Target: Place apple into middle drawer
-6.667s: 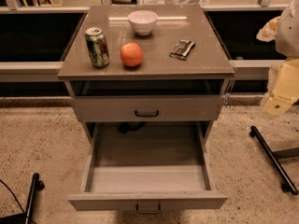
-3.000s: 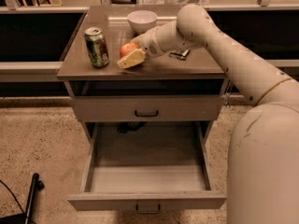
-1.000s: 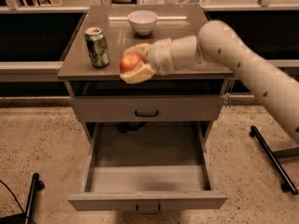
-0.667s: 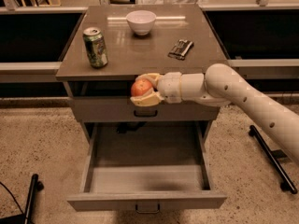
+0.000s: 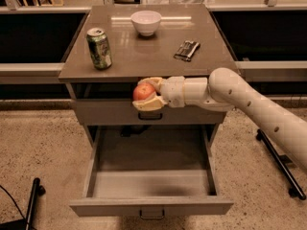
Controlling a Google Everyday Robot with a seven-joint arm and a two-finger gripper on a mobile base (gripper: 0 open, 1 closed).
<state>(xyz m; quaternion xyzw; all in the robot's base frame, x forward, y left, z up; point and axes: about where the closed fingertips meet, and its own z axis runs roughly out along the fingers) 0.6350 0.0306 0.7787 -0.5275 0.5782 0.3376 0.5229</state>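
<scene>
The orange-red apple (image 5: 142,92) is held in my gripper (image 5: 147,94), whose cream fingers (image 5: 149,104) close above and below it. The gripper hangs in front of the cabinet's shut top drawer front (image 5: 110,113), off the tabletop and above the open middle drawer (image 5: 151,183). That drawer is pulled out wide; its long grey tray is empty, with a small handle at the lower edge of its front panel. My arm (image 5: 249,104) reaches in from the right.
On the cabinet top (image 5: 144,56) stand a green can (image 5: 99,48) at the left, a white bowl (image 5: 146,22) at the back and a dark snack packet (image 5: 186,50) at the right. Black stand legs (image 5: 278,162) lie on the floor at the right.
The gripper took the apple off the tabletop beside the can and carried it forward and down over the cabinet's front edge; it now hangs before the top drawer front.
</scene>
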